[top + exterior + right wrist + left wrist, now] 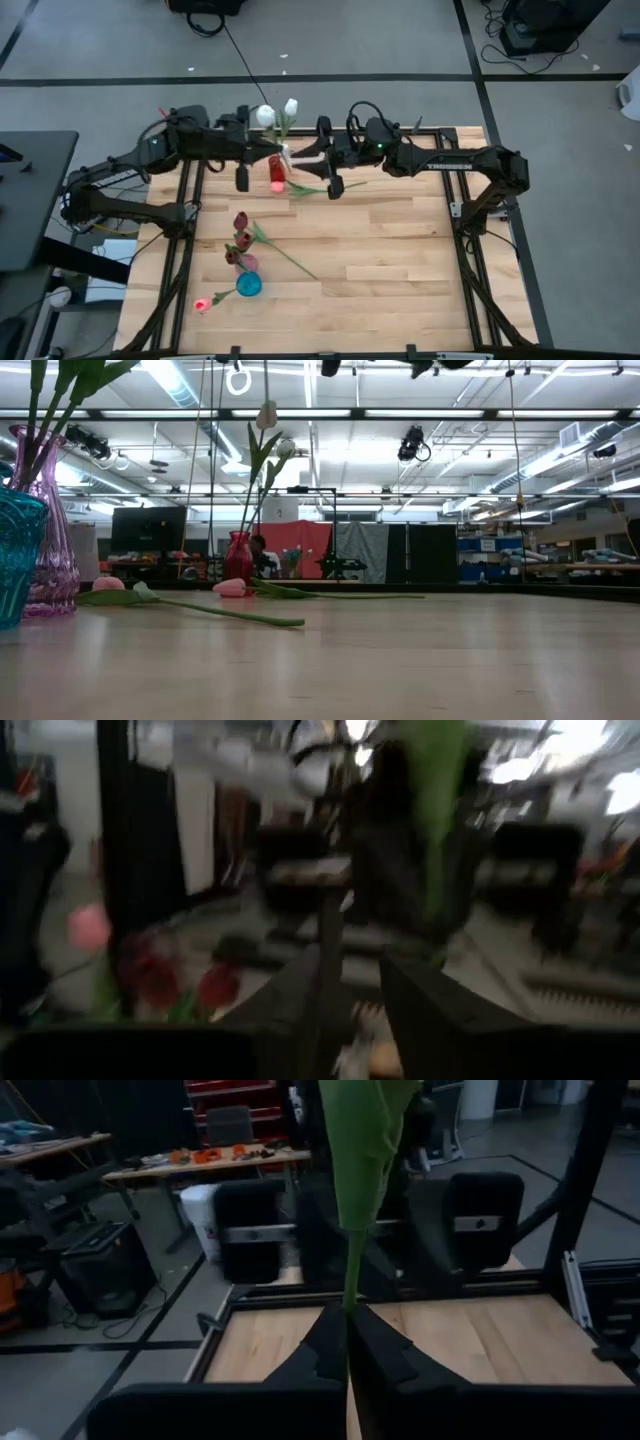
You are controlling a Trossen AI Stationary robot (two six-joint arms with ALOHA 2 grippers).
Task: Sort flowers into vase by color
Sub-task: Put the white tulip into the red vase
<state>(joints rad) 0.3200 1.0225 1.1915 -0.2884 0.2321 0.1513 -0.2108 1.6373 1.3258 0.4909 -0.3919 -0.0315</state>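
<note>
A red vase (276, 174) (238, 556) stands near the far edge with two white tulips (265, 115) (291, 107) rising from it. My left gripper (274, 151) (348, 1338) is high above the vase, shut on a green stem. My right gripper (308, 157) (355, 995) faces it from the right, open and touching nothing I can see. A pink tulip (300, 188) (230, 587) lies flat beside the red vase. A purple vase (245, 262) holds maroon tulips (240, 220). Beside the teal vase (248, 285) lies another pink tulip (203, 303). My left gripper pinches a tulip's thin green stem (350, 1285) just below its leaf (362, 1150), between the two shut fingers. The fingers come in level from the table's left and lie across the stem. The stem stands upright, and its lower end hangs free well above the red vase.
The black frame rails (186, 215) (462, 230) run along the table's left and right sides. The purple and teal vases (20, 550) stand close together at the near left. Bare wood (390, 270) covers the middle and right of the table.
</note>
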